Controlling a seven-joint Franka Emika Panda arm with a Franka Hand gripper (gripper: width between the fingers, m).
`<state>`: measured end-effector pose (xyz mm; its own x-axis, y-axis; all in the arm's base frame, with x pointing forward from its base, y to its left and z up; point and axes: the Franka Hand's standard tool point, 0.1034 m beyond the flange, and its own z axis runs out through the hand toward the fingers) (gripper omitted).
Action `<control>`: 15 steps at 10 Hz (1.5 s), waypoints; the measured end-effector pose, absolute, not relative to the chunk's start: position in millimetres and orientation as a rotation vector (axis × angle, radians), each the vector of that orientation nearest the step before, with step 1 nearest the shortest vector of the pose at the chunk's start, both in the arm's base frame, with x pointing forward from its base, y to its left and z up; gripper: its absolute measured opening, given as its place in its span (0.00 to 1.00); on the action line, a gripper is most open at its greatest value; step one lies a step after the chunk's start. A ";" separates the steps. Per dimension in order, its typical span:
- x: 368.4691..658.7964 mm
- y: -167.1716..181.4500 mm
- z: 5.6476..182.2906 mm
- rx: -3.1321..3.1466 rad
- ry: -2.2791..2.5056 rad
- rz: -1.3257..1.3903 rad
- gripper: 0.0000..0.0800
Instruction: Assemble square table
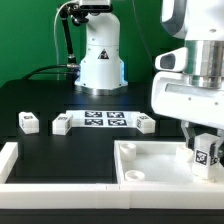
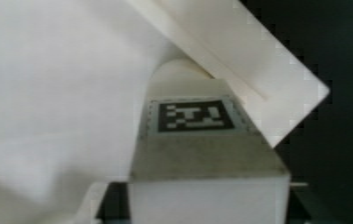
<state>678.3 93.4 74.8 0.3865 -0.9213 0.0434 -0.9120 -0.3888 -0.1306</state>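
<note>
The square table top (image 1: 160,166), a white tray with a raised rim, lies at the front of the exterior view's right. My gripper (image 1: 207,148) is shut on a white tagged leg (image 1: 207,154) and holds it upright over the top's right part. In the wrist view the leg (image 2: 196,150) shows its tag between my fingers (image 2: 199,205), with the top's white surface (image 2: 57,90) and rim (image 2: 262,70) close behind. I cannot tell whether the leg touches the top. Three more legs lie on the black table: one (image 1: 28,122), a second (image 1: 62,125) and a third (image 1: 146,124).
The marker board (image 1: 104,119) lies mid-table between the loose legs. A low white border wall (image 1: 20,170) runs along the left and front edges. The arm's white base (image 1: 100,55) stands at the back.
</note>
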 end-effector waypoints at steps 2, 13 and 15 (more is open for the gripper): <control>675.4 89.3 74.0 -2.274 1.946 -0.089 0.36; 676.0 105.4 75.1 -2.810 1.099 -0.115 0.81; 679.8 103.5 78.1 -3.013 0.477 -0.164 0.81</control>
